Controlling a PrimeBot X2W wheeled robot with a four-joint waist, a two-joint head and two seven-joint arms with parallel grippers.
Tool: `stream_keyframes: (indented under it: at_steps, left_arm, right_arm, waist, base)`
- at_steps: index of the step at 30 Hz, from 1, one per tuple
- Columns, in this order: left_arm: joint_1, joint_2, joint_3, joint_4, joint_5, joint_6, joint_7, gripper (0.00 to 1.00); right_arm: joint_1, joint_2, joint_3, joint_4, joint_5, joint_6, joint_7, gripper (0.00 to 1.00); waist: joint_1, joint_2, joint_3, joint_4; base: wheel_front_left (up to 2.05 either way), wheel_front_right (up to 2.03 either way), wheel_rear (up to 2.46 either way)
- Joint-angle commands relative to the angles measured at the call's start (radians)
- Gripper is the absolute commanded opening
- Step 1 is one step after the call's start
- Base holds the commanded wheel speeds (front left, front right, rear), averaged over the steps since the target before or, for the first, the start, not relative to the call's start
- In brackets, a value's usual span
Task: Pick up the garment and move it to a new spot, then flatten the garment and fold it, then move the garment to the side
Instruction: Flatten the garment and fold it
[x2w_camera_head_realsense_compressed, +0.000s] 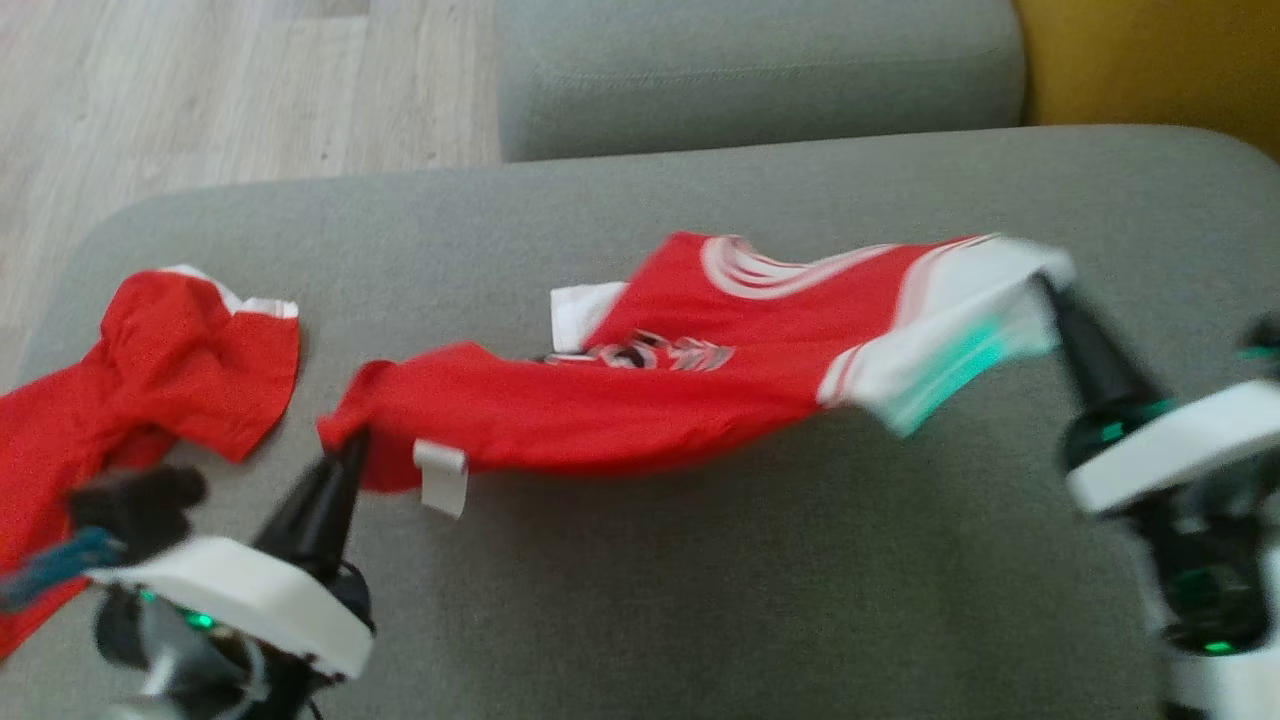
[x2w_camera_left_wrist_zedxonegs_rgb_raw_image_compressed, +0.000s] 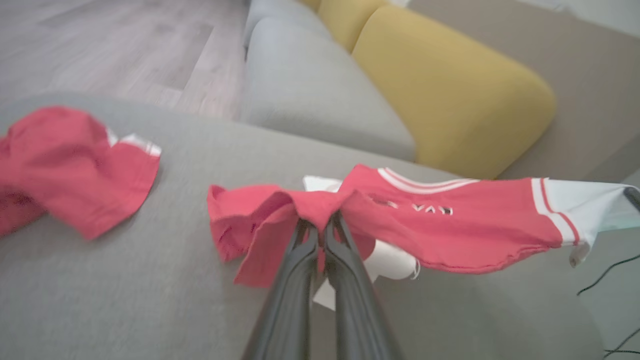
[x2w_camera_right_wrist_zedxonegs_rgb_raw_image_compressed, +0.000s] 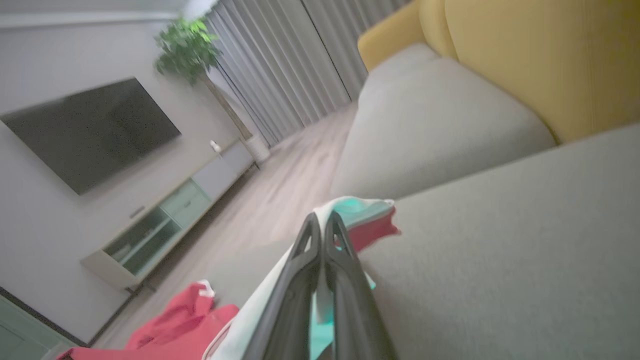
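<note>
Now my left gripper (x2w_camera_head_realsense_compressed: 354, 442) clamps one end of the red garment (x2w_camera_head_realsense_compressed: 650, 400), my right gripper (x2w_camera_head_realsense_compressed: 1046, 286) the other, over the grey sofa seat.

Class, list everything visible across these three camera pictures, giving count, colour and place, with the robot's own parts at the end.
held garment: one, red with white trim, stretched between both grippers, lifted off the seat.
second garment: one, red with white trim, crumpled on the seat's left.
sofa seat: one, grey, under both garments.
grey cushions: at least two, beyond the seat.
yellow cushions: at least two, beside the grey cushions.
floor: pale wood, beyond the sofa.
television: one, black, on the wall.
cabinet: one, pale, below the television.
plant: one, green, by the curtains, grey.
left gripper: dark, shut on the red end.
right gripper: dark, shut on the white end.
</note>
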Motion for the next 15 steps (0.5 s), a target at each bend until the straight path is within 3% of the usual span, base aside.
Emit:
stream_keyframes:
  at_steps: [1,8,11,15]
  left_arm:
    - [-0.05,0.021,0.052,-0.098,-0.02,-0.003,0.022,0.0]
    - [-0.176,0.063,0.106,-0.387,-0.118,0.01,0.136,0.0]
    - [-0.291,0.086,0.122,-0.472,-0.17,0.021,0.199,0.0]
    - [-0.394,0.101,0.122,-0.492,-0.204,0.032,0.247,0.0]
  right_arm:
    - [-0.035,-0.007,-0.012,-0.103,0.028,0.008,0.022,0.0]
    - [-0.116,0.03,-0.149,-0.403,0.112,0.008,0.165,0.0]
    - [-0.222,0.044,-0.203,-0.488,0.136,0.008,0.251,0.0]
    - [-0.317,0.046,-0.235,-0.51,0.123,0.008,0.313,0.0]
  waist:
    - [0.0,0.0,-0.011,-0.009]
    - [0.0,0.0,-0.013,-0.039]
    - [0.0,0.0,-0.001,-0.062]
    - [0.0,0.0,0.027,-0.077]
  base:
    - [0.0,0.0,0.0]
    - [0.0,0.0,0.0]
    - [0.0,0.0,0.0]
    - [0.0,0.0,0.0]
